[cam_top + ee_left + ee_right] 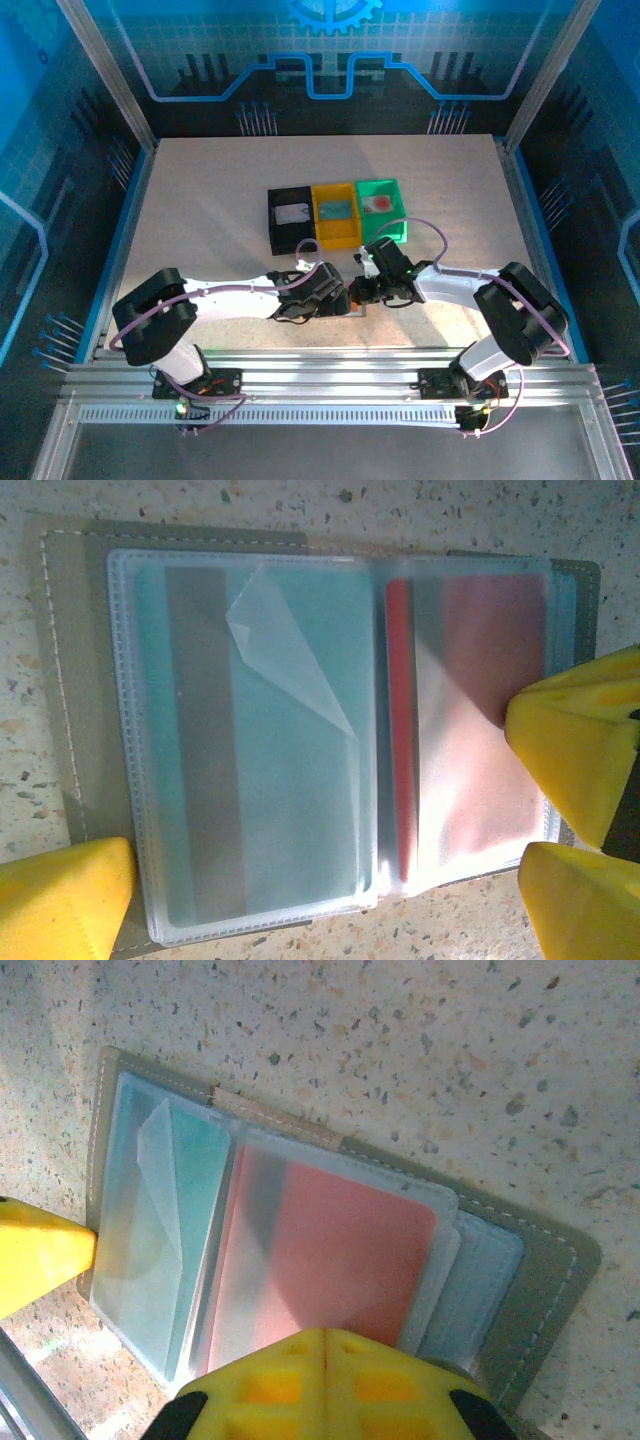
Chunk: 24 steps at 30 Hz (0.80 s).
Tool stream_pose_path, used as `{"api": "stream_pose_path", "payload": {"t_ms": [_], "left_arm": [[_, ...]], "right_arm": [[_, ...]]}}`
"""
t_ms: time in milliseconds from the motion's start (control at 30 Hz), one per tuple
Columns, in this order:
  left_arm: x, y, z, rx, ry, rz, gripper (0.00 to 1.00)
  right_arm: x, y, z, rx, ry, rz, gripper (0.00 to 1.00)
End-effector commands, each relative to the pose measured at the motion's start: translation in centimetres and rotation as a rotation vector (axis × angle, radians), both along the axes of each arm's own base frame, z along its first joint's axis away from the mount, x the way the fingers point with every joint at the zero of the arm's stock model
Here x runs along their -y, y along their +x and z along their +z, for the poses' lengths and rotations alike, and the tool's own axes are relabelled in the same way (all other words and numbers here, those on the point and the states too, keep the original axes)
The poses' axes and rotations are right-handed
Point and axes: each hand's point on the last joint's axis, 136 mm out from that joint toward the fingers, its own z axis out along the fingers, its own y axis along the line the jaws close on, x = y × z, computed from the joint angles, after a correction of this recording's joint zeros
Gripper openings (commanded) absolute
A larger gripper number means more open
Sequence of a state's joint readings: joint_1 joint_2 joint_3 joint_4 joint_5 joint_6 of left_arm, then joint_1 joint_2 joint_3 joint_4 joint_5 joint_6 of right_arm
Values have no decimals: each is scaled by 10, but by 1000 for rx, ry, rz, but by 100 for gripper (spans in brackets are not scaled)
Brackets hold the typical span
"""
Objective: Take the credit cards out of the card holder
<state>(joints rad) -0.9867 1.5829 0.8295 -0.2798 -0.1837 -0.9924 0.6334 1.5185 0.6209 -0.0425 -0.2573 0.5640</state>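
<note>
the credit cards [290, 810], thin rectangular plastic cards, are not all out. two sit in the grey fabric folding card holder [560, 1290], which lies opened flat on the pale speckled table [400, 1040], between the two arms under their claws.

going left to right: the left claw [320, 880] is spread wide and pinches nothing, one yellow fingertip [60, 905] at the holder's outer corner. next comes a teal card with a grey stripe [200, 730], under a clear sleeve whose film is creased into a loose flap. beside it a red card [480, 670] sits in the neighbouring sleeve. last is the right claw [322, 1360], pressed together and empty, its tip bearing on the holder's edge by the red card.

farther back stand a black plastic bin [272, 220], a yellow plastic bin [338, 240] and a green plastic bin [390, 235], each with a card in it.

the sleeves look slick and close-fitting, so a finger may well slide over the film instead of dragging the card out. the creased flap could snag or tear. the holder looks light: if the right claw's press slips, the whole thing may skid or fold shut. a pinch that catches sleeve and card together would lift the holder too. the claws also work very close together, so a careless reach could knock one against the other.
</note>
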Motion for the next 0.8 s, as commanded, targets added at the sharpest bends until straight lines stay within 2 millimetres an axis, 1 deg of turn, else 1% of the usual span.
{"api": "stream_pose_path", "payload": {"t_ms": [0, 367, 633, 767], "left_arm": [[9, 3, 15, 24, -34, -12, 99], [16, 0, 12, 8, -57, -18, 99], [20, 1, 19, 20, -73, -21, 98], [21, 1, 20, 22, -77, -24, 96]], "right_arm": [[14, -3, -12, -18, -67, -19, 0], [14, -3, -11, -16, -64, -19, 0], [14, -3, -11, -17, -64, -19, 0], [14, -3, -11, -17, -64, -18, 0]]}}
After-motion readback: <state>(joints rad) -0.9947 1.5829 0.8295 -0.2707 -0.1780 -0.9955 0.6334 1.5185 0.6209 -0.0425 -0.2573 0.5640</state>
